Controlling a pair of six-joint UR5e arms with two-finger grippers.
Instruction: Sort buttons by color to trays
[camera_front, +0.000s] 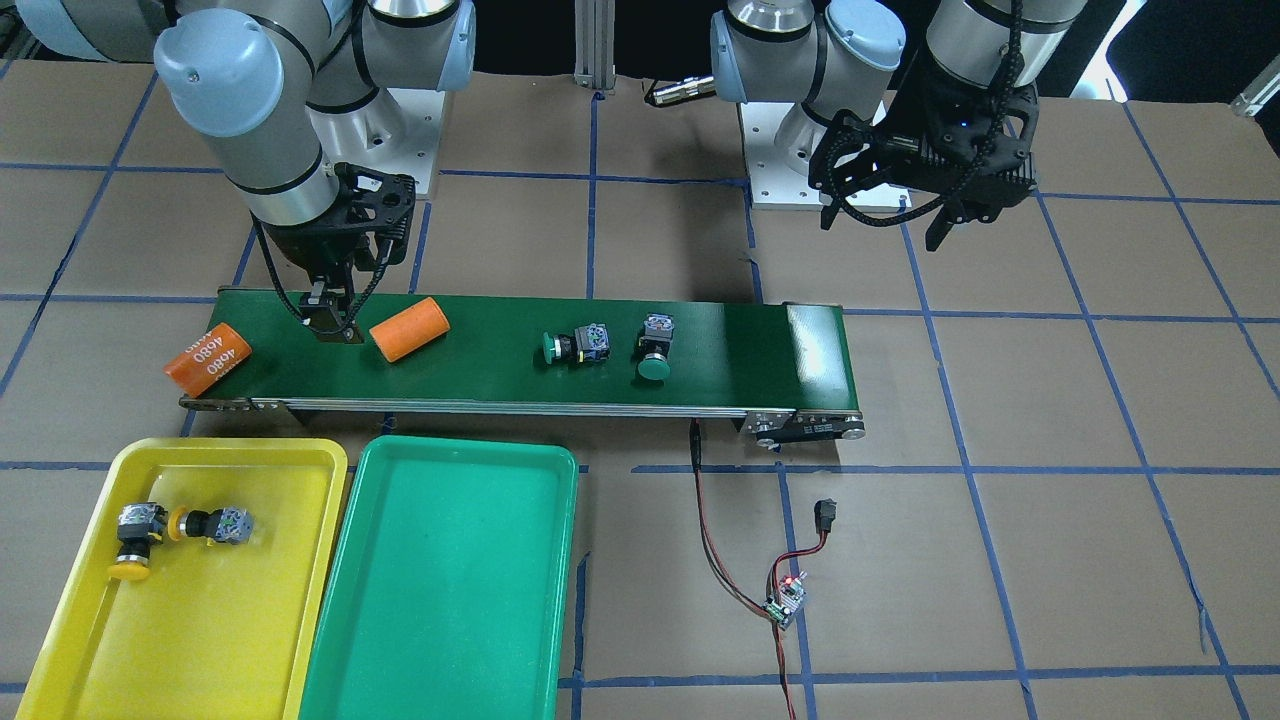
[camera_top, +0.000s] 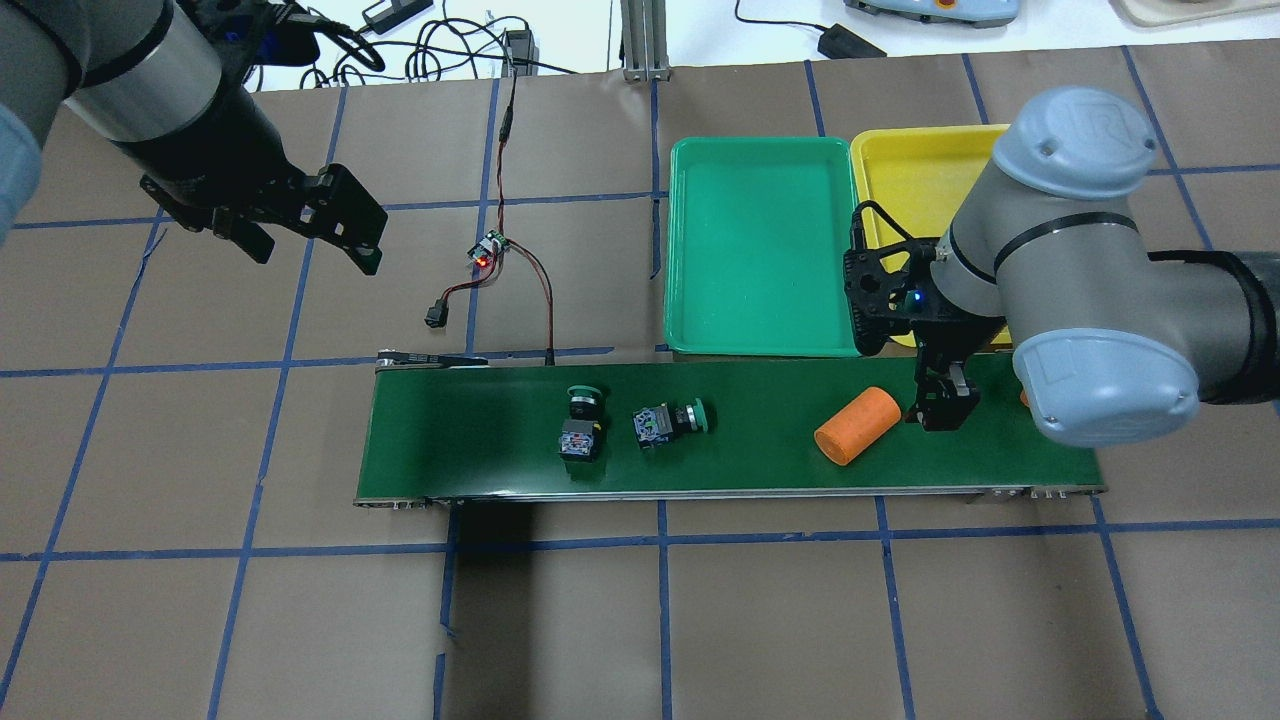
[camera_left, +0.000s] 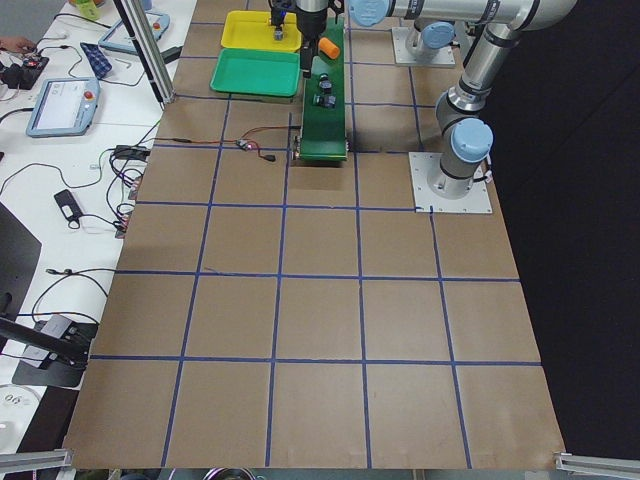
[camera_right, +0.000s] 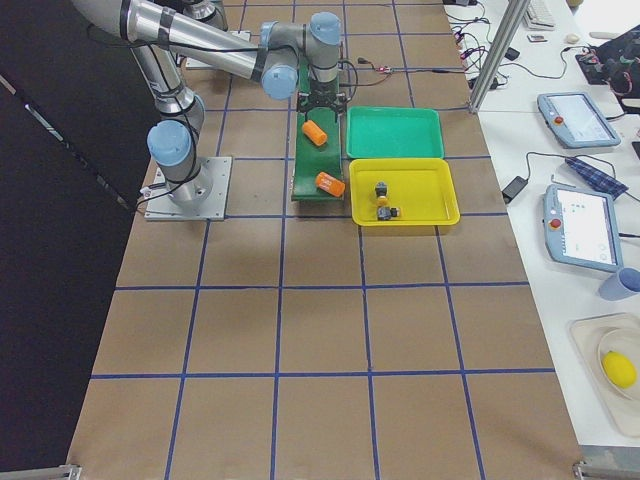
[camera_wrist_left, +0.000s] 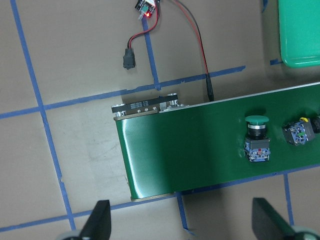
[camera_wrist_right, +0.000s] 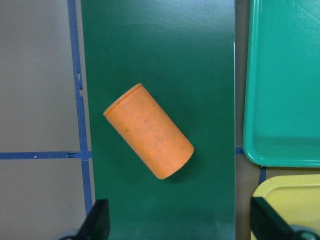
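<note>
Over the conveyor belt (camera_front: 500, 350), beside an orange cylinder (camera_front: 410, 328), our right gripper (camera_front: 335, 328) is hovering released and empty, while the left gripper (camera_front: 885, 225) is hanging released past the belt's other end. Both green buttons (camera_front: 575, 347) are lying mid-belt, not yet in the green tray (camera_front: 470, 452). We are judging it best to skirt the cylinder, then straddle the closer button's black body.
</note>
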